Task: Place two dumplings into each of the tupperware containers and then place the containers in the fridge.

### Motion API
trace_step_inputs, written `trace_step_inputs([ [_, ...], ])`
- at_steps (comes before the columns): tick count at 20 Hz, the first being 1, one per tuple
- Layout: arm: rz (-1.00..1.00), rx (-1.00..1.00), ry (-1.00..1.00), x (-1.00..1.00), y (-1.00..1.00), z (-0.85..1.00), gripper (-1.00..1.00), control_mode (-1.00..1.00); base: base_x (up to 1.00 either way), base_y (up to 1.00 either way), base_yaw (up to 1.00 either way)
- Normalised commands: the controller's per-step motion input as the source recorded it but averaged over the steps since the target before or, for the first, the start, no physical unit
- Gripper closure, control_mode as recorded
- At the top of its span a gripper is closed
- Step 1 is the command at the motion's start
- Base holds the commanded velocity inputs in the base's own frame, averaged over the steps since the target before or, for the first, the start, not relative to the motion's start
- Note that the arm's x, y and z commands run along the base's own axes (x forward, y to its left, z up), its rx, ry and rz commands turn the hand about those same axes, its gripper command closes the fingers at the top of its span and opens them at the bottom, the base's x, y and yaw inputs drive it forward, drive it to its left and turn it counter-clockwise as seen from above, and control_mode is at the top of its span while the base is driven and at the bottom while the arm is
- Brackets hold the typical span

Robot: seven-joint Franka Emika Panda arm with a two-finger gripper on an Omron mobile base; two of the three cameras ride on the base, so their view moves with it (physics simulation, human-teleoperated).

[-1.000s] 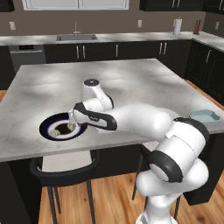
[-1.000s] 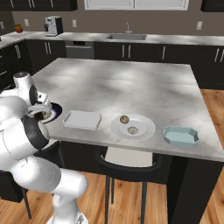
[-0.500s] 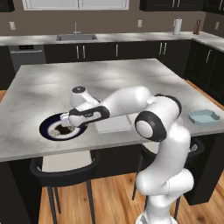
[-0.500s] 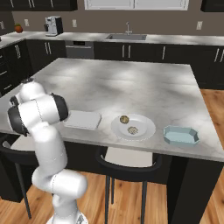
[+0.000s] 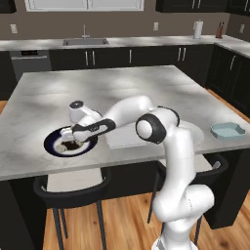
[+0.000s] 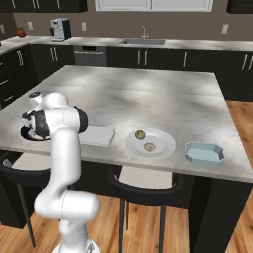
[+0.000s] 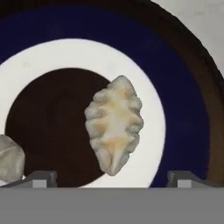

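where ringed in blue, one pleated dumpling [image 7: 114,130]

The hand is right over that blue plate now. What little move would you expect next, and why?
Probably a short drop onto the dumpling, then a squeeze. The gripper is open, one fingertip on either side of it, and it lies untouched on the blue plate.
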Motion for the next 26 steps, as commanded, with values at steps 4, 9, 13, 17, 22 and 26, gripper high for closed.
trace_step_inputs([
  [4,-0.01,-0.04,0.00,0.68,0.03,-0.43,-1.00,-1.00,0.00,0.00,0.00],
  [9,-0.05,0.00,0.00,0.60,-0.01,-0.41,-1.00,-1.00,0.00,0.00,0.00],
  [13,-0.12,-0.01,0.00,0.25,-0.12,-0.40,1.00,-1.00,0.00,0.00,0.00],
  [17,-0.38,0.08,0.02,0.00,-0.98,0.16,1.00,-1.00,0.00,0.00,0.00],
  [22,-0.31,0.25,0.01,-0.04,-1.00,0.67,1.00,-1.00,0.00,0.00,0.00],
  [26,-0.28,0.27,0.00,-0.04,-1.00,0.67,1.00,-1.00,0.00,0.00,0.00],
])
